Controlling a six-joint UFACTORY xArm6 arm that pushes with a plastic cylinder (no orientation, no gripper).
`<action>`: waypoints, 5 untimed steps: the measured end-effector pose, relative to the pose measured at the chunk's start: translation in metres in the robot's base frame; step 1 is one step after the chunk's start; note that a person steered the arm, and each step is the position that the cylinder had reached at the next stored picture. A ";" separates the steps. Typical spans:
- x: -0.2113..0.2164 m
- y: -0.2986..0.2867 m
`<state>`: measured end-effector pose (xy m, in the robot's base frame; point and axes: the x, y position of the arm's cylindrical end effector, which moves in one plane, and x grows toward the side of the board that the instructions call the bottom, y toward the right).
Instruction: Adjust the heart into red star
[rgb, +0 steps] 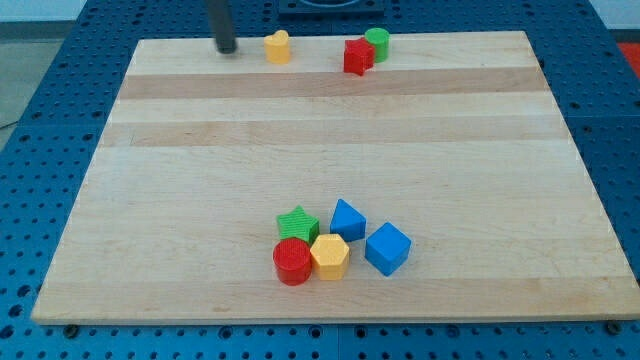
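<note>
A yellow heart block (278, 46) sits near the view's top edge of the wooden board, left of centre. A red star block (357, 56) lies to its right, touching a green cylinder (377, 43) behind it. My tip (227, 48) is on the board just left of the yellow heart, a short gap apart. The heart and the red star are apart, with bare board between them.
A cluster sits near the view's bottom centre: a green star (297, 223), a red cylinder (292, 261), a yellow hexagon (329, 256), a blue block (347, 219) and a blue cube (387, 248). The wooden board (200, 200) lies on a blue perforated table.
</note>
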<state>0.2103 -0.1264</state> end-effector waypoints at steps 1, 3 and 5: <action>0.000 0.063; 0.011 0.047; 0.034 0.071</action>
<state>0.2446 -0.0551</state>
